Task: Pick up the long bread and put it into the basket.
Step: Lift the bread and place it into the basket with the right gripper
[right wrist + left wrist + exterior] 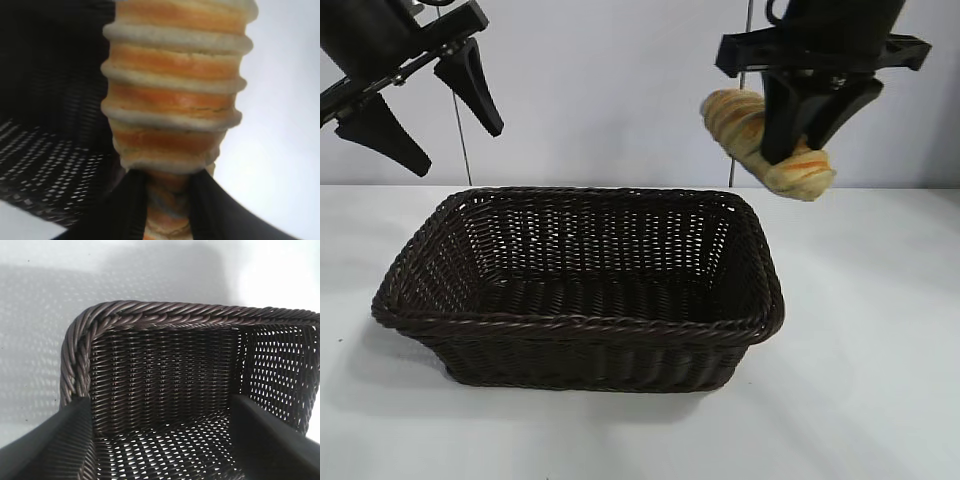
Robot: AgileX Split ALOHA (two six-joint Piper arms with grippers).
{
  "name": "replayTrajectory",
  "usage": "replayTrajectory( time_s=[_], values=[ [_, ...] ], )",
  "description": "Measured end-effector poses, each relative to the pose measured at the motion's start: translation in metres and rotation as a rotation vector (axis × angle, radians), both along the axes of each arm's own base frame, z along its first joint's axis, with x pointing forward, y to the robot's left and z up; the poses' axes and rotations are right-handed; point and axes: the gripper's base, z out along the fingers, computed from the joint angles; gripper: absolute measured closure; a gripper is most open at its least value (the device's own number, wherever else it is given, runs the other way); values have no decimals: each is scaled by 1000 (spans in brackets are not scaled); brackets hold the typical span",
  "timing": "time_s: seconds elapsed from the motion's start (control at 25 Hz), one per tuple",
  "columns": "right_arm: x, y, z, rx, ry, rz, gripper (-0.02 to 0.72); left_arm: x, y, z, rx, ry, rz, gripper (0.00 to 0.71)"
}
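long bread (760, 135) aloft — basket (580, 322) bare

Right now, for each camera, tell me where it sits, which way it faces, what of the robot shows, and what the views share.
Exterior view: faces both arms across the table; left gripper open above the basket, right gripper holding the long bread in the air.
Left wrist view: looks down into a basket corner; its own fingers frame it.
Right wrist view: looks along the long bread between its fingers.
Shared: the basket in all three; the bread in the exterior and right wrist views.
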Motion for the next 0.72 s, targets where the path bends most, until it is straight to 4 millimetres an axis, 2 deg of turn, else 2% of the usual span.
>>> replayTrajectory(
  time_s=[0.16, 0.56, 0.72],
  values=[
    [4, 11, -17, -18, 24, 30, 512, 0, 0, 0, 0, 0, 0, 158],
    [25, 30, -85, -19, 122, 19, 512, 0, 0, 0, 0, 0, -1, 158],
    [27, 32, -95, -26, 135, 21, 506, 0, 0, 0, 0, 0, -1, 158]
  ],
)
